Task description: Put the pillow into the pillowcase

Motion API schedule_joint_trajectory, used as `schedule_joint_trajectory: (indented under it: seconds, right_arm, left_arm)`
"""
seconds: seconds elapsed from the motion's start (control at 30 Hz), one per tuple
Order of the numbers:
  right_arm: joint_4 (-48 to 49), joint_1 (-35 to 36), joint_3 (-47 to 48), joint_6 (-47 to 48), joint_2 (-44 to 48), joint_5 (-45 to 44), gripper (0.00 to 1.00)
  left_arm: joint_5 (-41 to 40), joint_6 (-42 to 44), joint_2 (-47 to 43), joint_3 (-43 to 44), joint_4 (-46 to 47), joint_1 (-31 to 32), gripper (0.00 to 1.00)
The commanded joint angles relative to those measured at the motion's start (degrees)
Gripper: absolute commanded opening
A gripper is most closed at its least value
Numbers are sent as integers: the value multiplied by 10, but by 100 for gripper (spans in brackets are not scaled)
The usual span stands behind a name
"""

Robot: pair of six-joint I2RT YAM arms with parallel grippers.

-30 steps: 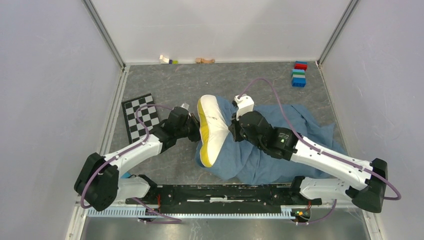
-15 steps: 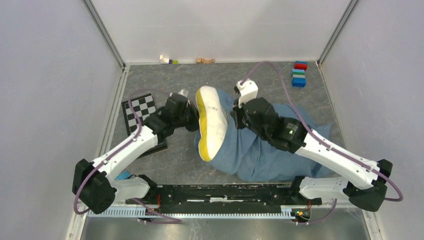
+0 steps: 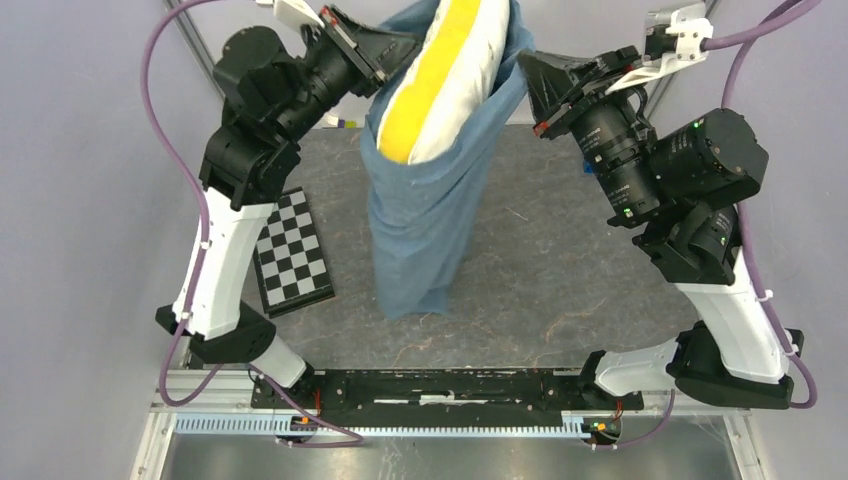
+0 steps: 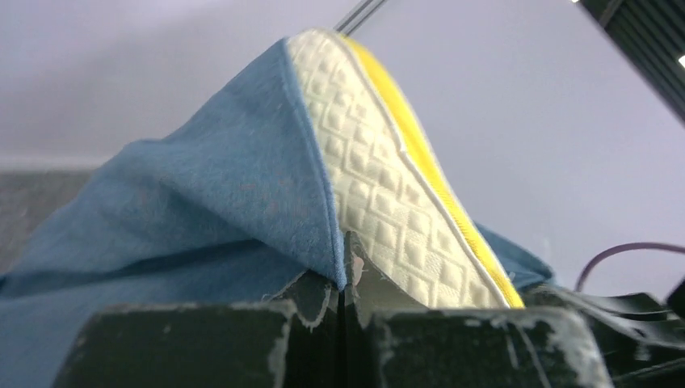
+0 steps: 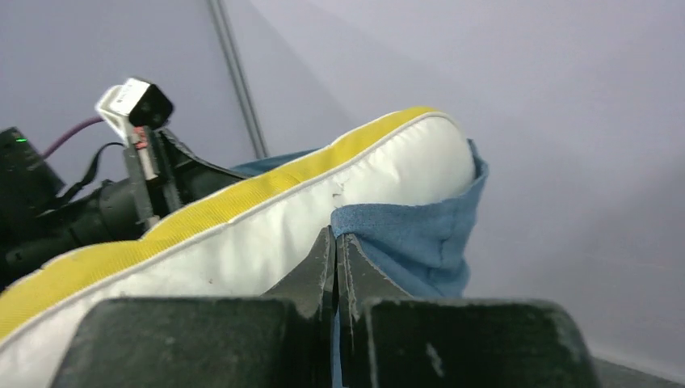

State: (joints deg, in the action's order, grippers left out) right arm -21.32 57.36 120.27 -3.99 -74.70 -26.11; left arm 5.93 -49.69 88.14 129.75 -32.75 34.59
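Observation:
The dusty-blue pillowcase (image 3: 420, 220) hangs high above the table, its open mouth up. The cream-white pillow (image 3: 450, 80) with its yellow band stands in that mouth, its upper part sticking out. My left gripper (image 3: 385, 45) is shut on the left rim of the pillowcase (image 4: 242, 178), next to the quilted pillow (image 4: 388, 218). My right gripper (image 3: 525, 70) is shut on the right rim of the pillowcase (image 5: 412, 234), against the pillow (image 5: 266, 234). The pillow's lower part is hidden inside the cloth.
A black-and-white checkerboard (image 3: 290, 250) lies on the grey table at the left. Small coloured blocks (image 3: 345, 123) lie by the back wall. Grey walls close in the cell on three sides.
Both arms have risen from low over the table to high up, lifting the pillowcase by its mouth. The pillowcase now hangs down and the pillow stands upright in it.

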Motion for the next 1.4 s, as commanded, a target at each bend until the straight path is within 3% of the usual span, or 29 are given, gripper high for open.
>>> schedule_joint_trajectory:
  seconds: [0.0,0.13,0.23,0.37,0.5,0.6,0.73,0.83,0.9,1.0,1.1,1.2,1.3,1.37]
  right_arm:
    - [110,2,-2,91,-10,-90,0]
    - [119,2,-111,19,16,-6,0]
    - [106,2,-121,10,7,1,0]
    - [114,1,-20,85,-15,-88,0]
    - [151,1,81,168,-49,-145,0]
    - [162,1,49,163,-34,-128,0]
    - [121,2,-35,86,0,-54,0]
    - [125,2,-90,74,25,-44,0]
    - [129,2,-71,105,22,-76,0]
    - [129,2,24,182,-15,-154,0]
    - [190,2,76,272,-39,-215,0]
    - [229,2,52,275,-25,-202,0]
    - [174,2,36,207,-21,-146,0]
    - [139,3,30,167,-23,-110,0]
  left_arm:
    - [-9,25,54,153,-40,1,3]
    - [-57,26,55,195,16,-9,3]
    - [-69,14,60,195,55,-28,3]
    - [12,10,62,174,23,-10,3]
    - [28,52,-1,60,10,59,3]
    - [-9,71,-21,64,12,65,3]
    - [-113,92,14,184,38,40,3]
    - [-154,54,23,171,86,7,3]
    - [-98,7,44,171,83,-12,3]
    - [11,17,73,164,35,28,3]
    - [35,81,52,84,-15,111,3]
    - [24,96,22,28,-17,134,3]
    - [-70,135,38,133,-52,121,3]
    - [-84,109,60,213,-56,67,3]
